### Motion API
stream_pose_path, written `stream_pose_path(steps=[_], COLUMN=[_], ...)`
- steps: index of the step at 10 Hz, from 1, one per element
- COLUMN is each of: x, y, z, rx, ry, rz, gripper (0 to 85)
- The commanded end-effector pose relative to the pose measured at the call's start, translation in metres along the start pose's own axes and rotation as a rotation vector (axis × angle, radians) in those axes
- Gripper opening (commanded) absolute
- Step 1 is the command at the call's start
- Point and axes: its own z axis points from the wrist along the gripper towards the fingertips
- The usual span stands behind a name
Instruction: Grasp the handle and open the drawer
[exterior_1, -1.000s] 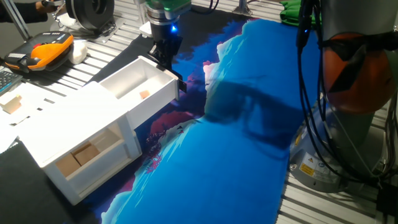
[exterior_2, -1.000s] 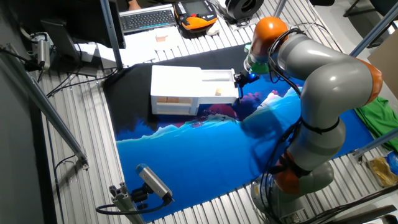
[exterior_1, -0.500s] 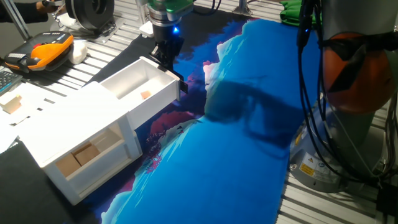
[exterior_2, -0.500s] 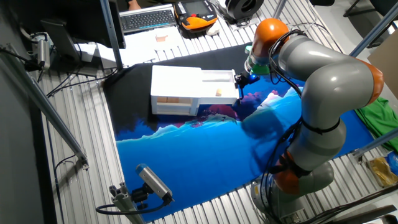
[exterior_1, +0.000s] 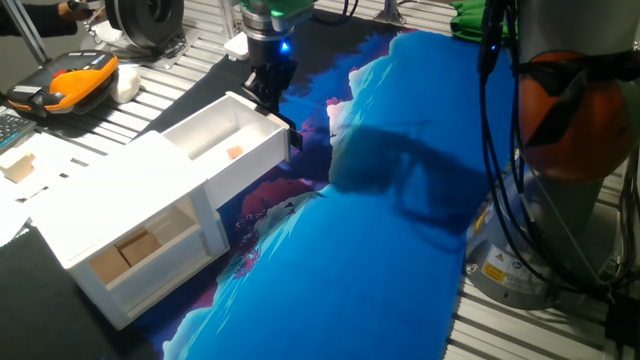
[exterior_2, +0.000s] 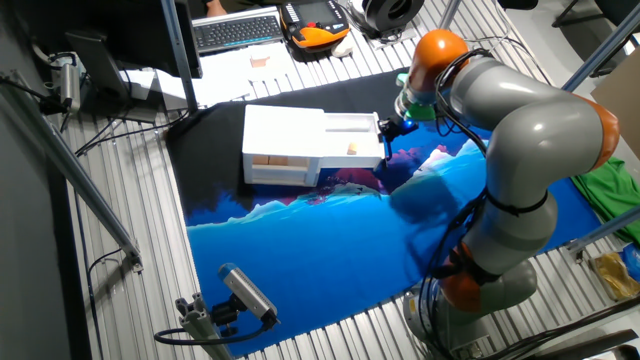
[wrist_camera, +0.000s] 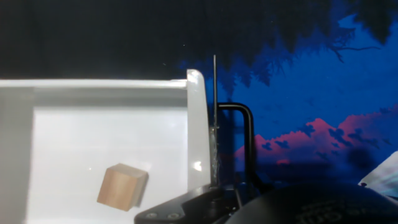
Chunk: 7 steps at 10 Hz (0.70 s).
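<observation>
The white drawer (exterior_1: 225, 140) stands pulled out of the white cabinet (exterior_1: 120, 200), and it also shows in the other fixed view (exterior_2: 350, 138). A tan cube (wrist_camera: 122, 185) lies inside it. The thin black handle (wrist_camera: 246, 140) sits on the drawer's end face (exterior_1: 292, 136). My gripper (exterior_1: 270, 88) hangs at that end of the drawer, at the handle, and it also shows in the other fixed view (exterior_2: 386, 126). It is nearly shut, most likely on the handle. In the hand view only its base shows at the bottom edge.
The cabinet's side recess holds tan blocks (exterior_1: 130, 250). A blue and black printed cloth (exterior_1: 400, 220) covers the table. An orange device (exterior_1: 75, 82) and a keyboard (exterior_2: 235, 30) lie behind the cabinet. The robot's base (exterior_1: 560, 130) stands at the right.
My gripper has shifted slightly sideways, staying at the handle. The drawer has come out slightly further.
</observation>
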Motion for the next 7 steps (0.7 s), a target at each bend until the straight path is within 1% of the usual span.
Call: stream_pose_path(steps=[1, 3, 4, 6, 7], x=[0.0000, 0.0001, 0.0003, 0.0006, 0.0005], y=[0.0002, -0.0005, -0.0014, -0.0035, -0.0059], z=[-0.0002, -0.0009, -0.0014, -0.0027, -0.0050], rx=[0.004, 0.021, 0.026, 0.034, 0.027], ry=[0.000, -0.004, -0.005, -0.006, -0.004], rz=[0.001, 0.004, 0.008, 0.019, 0.019], gripper=[17.0, 17.0, 34.0, 34.0, 34.0])
